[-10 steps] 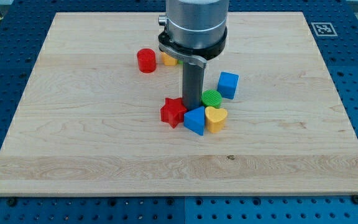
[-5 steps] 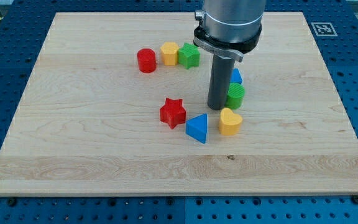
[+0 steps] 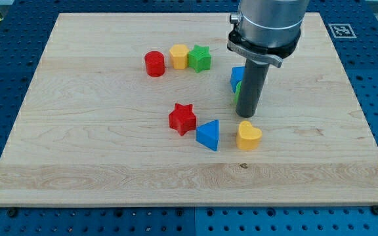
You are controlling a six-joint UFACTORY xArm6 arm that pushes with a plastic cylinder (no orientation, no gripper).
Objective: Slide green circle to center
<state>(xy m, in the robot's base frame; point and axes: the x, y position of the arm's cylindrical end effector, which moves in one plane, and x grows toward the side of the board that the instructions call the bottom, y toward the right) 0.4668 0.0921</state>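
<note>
The green circle (image 3: 238,90) is almost wholly hidden behind my rod, right of the board's middle; only a green sliver shows at the rod's left edge. My tip (image 3: 246,115) rests on the board just in front of it, above the yellow heart (image 3: 248,136). A blue cube (image 3: 237,78) sits right behind the green circle, also partly hidden by the rod.
A red star (image 3: 182,118) and a blue triangle (image 3: 209,134) lie near the board's middle. A red cylinder (image 3: 154,63), a yellow block (image 3: 178,56) and a green star (image 3: 200,58) stand in a row toward the view's top. The wooden board (image 3: 77,144) has blue table around it.
My rod has moved to the view's right, from beside the red star to just behind the yellow heart. The green circle was pushed right and is now hidden behind the rod; the heart shifted right too.
</note>
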